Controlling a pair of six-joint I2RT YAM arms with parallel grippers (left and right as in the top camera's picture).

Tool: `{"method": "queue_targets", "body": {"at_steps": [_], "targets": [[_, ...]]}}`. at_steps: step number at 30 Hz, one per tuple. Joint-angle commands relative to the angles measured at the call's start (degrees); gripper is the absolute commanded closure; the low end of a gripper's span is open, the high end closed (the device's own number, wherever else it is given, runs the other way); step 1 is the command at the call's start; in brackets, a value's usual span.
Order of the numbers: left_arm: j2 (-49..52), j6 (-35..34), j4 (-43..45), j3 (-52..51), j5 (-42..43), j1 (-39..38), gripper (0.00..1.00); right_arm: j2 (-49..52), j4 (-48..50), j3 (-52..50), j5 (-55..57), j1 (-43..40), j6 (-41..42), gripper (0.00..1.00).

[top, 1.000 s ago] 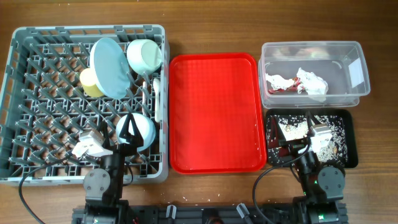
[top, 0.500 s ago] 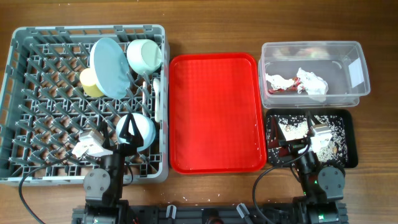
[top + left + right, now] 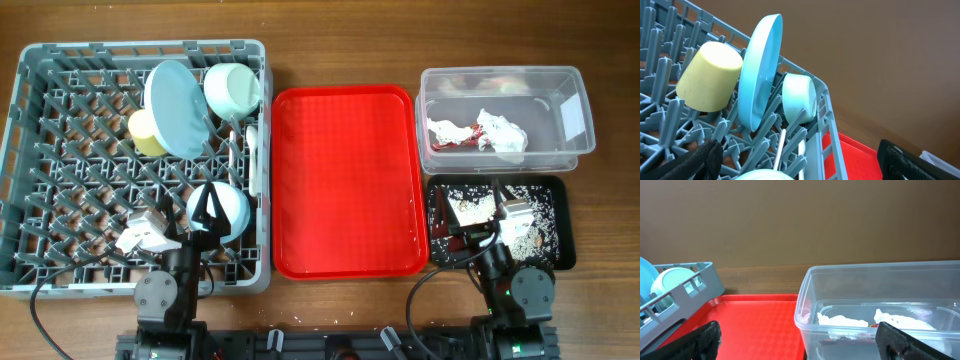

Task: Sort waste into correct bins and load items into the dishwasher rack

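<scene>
The grey dishwasher rack (image 3: pixel 60 150) holds the light blue plate (image 3: pixel 175 108) on edge, the yellow cup (image 3: pixel 143 133), the pale green bowl (image 3: pixel 233 88) and white cutlery (image 3: pixel 251 152). These show in the left wrist view: plate (image 3: pixel 760 75), cup (image 3: pixel 710 75), bowl (image 3: pixel 799 97), cutlery handle (image 3: pixel 779 150). My left gripper (image 3: pixel 207 212) (image 3: pixel 800 170) is open and empty over a pale round dish (image 3: pixel 228 212) in the rack. The napkin (image 3: pixel 495 133) (image 3: pixel 845 321) lies in the clear tub (image 3: pixel 500 80) (image 3: pixel 840 280). Food scraps (image 3: pixel 522 228) lie in the black tray (image 3: pixel 562 200). My right gripper (image 3: pixel 478 222) (image 3: pixel 802 347) is open and empty above that tray.
The red serving tray (image 3: pixel 345 180) (image 3: pixel 755 320) lies between the rack and the bins with nothing on it. Both arm bases sit at the table's front edge. The rack's corner (image 3: pixel 685 295) shows at the left of the right wrist view.
</scene>
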Motion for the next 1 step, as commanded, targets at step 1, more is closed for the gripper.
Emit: {"method": "queue_targets", "body": {"at_steps": [1], "targets": [[-0.4, 1.3, -0.3, 0.0, 0.0, -0.3, 0.00, -0.4, 0.3, 0.0, -0.7, 0.2, -1.1, 0.00]]}}
